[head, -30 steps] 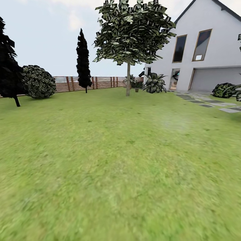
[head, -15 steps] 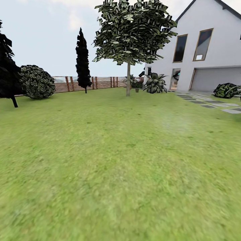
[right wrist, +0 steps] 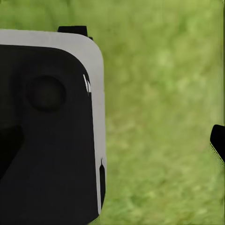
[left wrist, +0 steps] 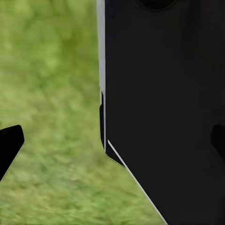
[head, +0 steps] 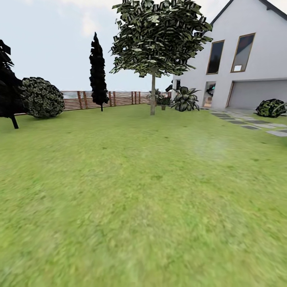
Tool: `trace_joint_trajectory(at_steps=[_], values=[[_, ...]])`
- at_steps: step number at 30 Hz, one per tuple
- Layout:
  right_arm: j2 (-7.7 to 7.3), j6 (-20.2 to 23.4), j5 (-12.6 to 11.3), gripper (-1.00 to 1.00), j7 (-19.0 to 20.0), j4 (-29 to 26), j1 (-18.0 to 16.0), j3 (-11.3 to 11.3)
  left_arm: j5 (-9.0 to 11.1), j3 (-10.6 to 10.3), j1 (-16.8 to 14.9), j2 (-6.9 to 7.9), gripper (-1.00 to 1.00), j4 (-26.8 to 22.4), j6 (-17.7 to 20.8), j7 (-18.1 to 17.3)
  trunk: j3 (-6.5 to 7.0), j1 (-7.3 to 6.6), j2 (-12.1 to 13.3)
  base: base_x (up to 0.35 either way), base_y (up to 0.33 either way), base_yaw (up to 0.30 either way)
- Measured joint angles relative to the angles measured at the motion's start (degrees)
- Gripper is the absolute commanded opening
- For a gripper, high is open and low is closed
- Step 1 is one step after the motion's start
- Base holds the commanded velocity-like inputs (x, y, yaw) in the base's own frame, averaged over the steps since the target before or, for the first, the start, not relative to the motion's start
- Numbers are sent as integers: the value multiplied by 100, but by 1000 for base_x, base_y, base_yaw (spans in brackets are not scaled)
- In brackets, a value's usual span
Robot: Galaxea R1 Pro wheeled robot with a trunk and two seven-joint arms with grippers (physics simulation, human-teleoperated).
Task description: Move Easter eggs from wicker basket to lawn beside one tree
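Mottled green lawn (head: 143, 199) ran flat to a slatted brown fence (head: 107, 99). A tree (head: 153, 52) with a thin straight grey-brown trunk and a broad leafy crown stood far ahead at the lawn's far side, near a white house (head: 255, 63). A round bush (head: 42, 97) sat to its left. In both wrist views, dark fingertips (left wrist: 9, 147) (right wrist: 217, 140) stood wide apart over blurred grass, holding nothing, beside a black robot panel (left wrist: 164, 108).

No readable text, labels, brands, numbers or signs appeared anywhere: none on the house (head: 255, 59) at upper right, none on the fence (head: 119, 98) at mid left.
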Motion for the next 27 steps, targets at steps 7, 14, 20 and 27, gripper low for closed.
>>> trace_joint_trajectory(at_steps=[7,14,20,27], values=[[0,0,0,100,0,1,0,0,0,-1,0,0,100,0,0,0,0,0,0,341,0,0],[0,-1,0,100,3,2,1,7,0,2,0,0,100,0,0,0,0,0,0,341,0,-130],[0,0,0,100,8,5,2,8,0,1,-1,0,100,0,0,0,0,0,0,341,0,-269],[0,0,0,100,8,7,0,8,0,-2,1,0,100,0,0,0,0,0,0,341,0,-33]])
